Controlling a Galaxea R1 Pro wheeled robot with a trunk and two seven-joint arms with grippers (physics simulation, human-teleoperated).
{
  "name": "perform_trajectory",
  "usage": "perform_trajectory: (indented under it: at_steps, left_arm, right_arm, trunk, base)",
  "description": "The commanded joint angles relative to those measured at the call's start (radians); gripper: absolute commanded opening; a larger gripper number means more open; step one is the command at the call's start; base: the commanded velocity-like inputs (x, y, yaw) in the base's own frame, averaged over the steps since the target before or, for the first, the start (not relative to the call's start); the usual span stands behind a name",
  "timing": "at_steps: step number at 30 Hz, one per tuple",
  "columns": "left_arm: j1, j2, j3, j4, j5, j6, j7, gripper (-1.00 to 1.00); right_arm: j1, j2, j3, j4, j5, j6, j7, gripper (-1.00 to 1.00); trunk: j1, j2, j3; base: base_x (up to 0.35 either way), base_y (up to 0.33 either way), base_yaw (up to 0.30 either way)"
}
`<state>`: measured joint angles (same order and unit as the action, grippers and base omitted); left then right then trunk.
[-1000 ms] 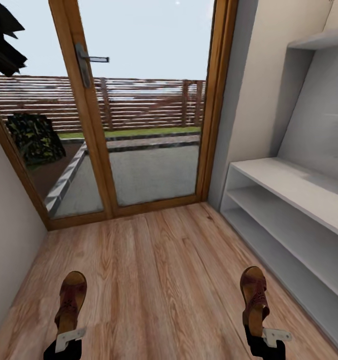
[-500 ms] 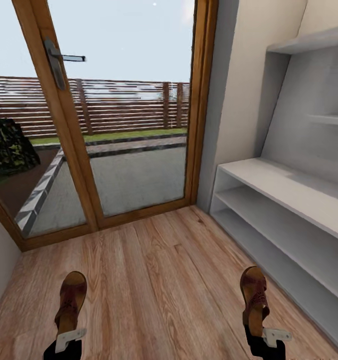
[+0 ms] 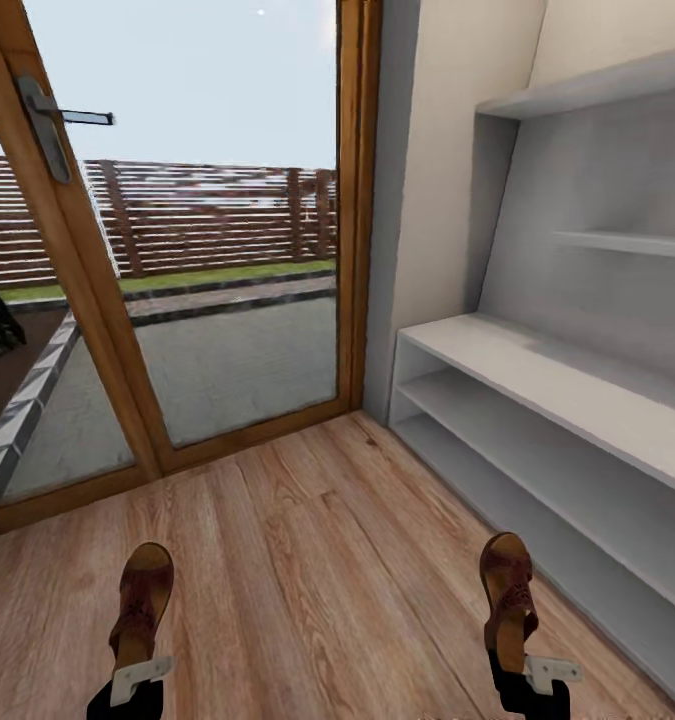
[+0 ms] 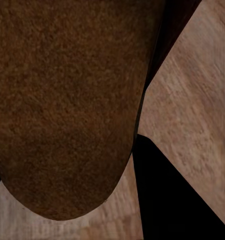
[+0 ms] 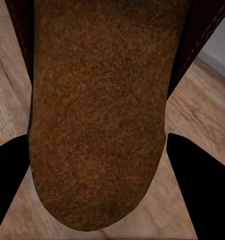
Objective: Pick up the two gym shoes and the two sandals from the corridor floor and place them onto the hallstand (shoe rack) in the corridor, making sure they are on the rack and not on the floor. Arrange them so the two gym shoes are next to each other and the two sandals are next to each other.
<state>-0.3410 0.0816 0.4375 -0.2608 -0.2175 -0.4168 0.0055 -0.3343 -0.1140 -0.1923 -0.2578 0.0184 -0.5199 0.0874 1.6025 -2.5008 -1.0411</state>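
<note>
Left claw (image 3: 127,690) grips sandal (image 3: 142,605); right claw (image 3: 522,685) grips other sandal (image 3: 507,600)

Both tools sit at the head view's lower edge, cut off there, their fingertips hidden under the heels of the left sandal (image 3: 142,605) and the right sandal (image 3: 508,598). The hallstand (image 3: 567,380) runs off the right edge, its far end unseen. In each wrist view a sandal's footbed blocks most of the corridor floor (image 4: 192,110)
</note>
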Motion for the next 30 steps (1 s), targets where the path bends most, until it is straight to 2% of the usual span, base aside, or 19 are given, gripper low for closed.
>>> perform_trajectory:
  at_steps: [1, 13, 30]
  left_arm:
    - [-0.001, 0.0, 0.007, 0.001, -0.014, -0.004, 0.001, -1.0]
    - [0.0, 0.0, 0.008, 0.0, -0.013, -0.004, 0.001, -1.0]
    - [0.0, 0.0, 0.009, 0.0, -0.013, -0.004, 0.001, -1.0]
  right_arm:
    - [-0.001, 0.0, -0.009, 0.001, 0.002, -0.003, 0.009, -1.0]
    - [0.0, 0.0, -0.009, 0.002, 0.002, -0.003, 0.009, -1.0]
    - [-0.001, 0.0, -0.009, 0.002, 0.002, -0.003, 0.009, -1.0]
  trunk:
    - [0.0, 0.0, 0.0]
    - [0.0, 0.0, 0.008]
    - [0.0, 0.0, 0.019]
  base:
    - [0.0, 0.0, -0.233]
    - [0.0, 0.031, -0.233]
    - [0.027, 0.288, -0.234]
